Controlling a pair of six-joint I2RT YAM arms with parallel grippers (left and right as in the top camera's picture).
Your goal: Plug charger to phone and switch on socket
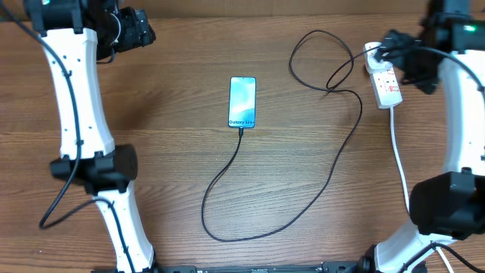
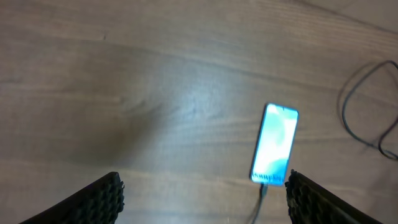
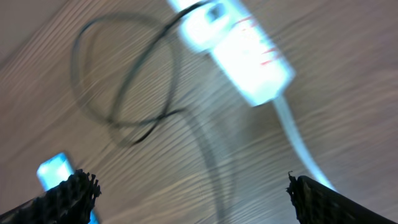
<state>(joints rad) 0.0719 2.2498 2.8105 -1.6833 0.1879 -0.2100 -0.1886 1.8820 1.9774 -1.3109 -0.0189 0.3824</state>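
Observation:
The phone [image 1: 242,102] lies face up at the table's middle, its screen lit blue-white. The charger [image 1: 333,163], a thin black cable, meets the phone's bottom edge, loops toward me, then runs back to a white plug at the far end of the socket [image 1: 387,85]. My right gripper [image 1: 394,51] hovers open over that end. In the right wrist view the socket [image 3: 242,53] is blurred, with nothing between the fingers [image 3: 68,199]. My left gripper [image 1: 132,30] is open at the far left. Its wrist view shows the phone [image 2: 275,144] near the right finger [image 2: 317,199].
The socket's thick white cord [image 1: 398,155] runs toward the near right, past the right arm's base [image 1: 447,201]. The left arm's base [image 1: 95,171] stands at the near left. Bare wood lies between the phone and the left arm.

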